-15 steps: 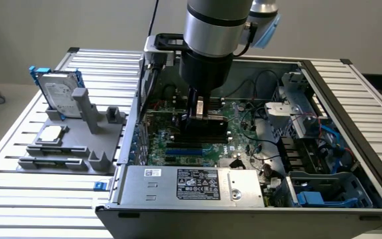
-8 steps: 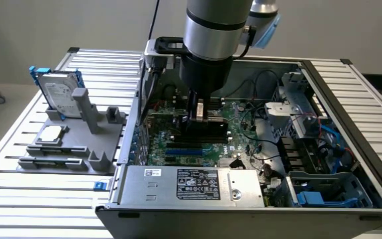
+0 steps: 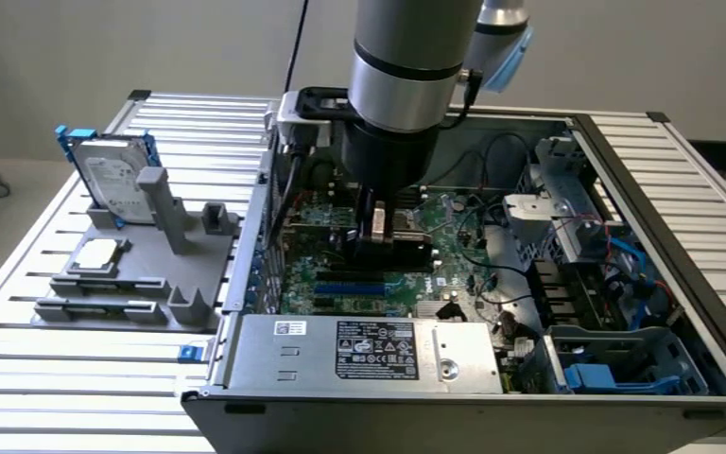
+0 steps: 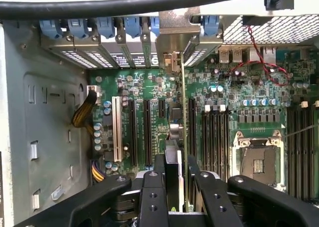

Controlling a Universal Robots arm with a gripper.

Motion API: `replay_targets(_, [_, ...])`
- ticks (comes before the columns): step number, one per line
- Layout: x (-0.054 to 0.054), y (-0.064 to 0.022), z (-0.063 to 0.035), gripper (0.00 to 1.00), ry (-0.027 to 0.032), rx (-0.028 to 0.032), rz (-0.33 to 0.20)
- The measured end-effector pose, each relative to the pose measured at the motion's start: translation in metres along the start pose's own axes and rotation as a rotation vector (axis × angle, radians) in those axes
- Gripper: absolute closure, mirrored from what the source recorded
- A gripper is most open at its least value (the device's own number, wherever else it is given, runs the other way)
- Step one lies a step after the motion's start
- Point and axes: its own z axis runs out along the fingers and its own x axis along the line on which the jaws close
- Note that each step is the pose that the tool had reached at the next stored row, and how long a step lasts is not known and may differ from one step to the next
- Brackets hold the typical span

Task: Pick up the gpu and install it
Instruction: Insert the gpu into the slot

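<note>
My gripper (image 3: 386,225) reaches down into the open computer case (image 3: 665,236) and is shut on the gpu (image 3: 401,248), which looks like a dark flat card held upright over the green motherboard (image 3: 337,293). In the wrist view the gpu (image 4: 183,112) appears edge-on as a thin line between my gripper's (image 4: 179,189) two black fingers (image 4: 152,192). Its silver end bracket (image 4: 174,42) sits at the case's rear slot openings, among the blue clips (image 4: 104,25). The card's lower edge runs along the expansion slots (image 4: 192,129); I cannot tell whether it is seated.
On the grey fixture (image 3: 136,284) at the exterior view's left stand a silver hard drive in a blue frame (image 3: 113,175) and a square processor chip (image 3: 98,252). A power supply (image 3: 363,352) fills the case's near side. The processor socket (image 4: 259,159) lies beside the memory slots (image 4: 214,137). A black cable (image 4: 124,7) crosses overhead.
</note>
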Motion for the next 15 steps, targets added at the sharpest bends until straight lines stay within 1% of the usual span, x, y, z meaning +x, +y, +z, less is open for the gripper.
replay_targets(3, [-0.001, -0.0010, 0.0054, 0.73, -0.0005, 0.0004, 0.008])
replay_targets(9, [-0.009, -0.0016, 0.0167, 0.73, -0.0012, 0.0007, 0.013])
replay_targets(12, [-0.009, -0.0010, 0.0223, 0.73, 0.0009, 0.0007, 0.013])
replay_targets(15, [-0.008, 0.0001, 0.0277, 0.73, 0.0018, 0.0008, 0.013])
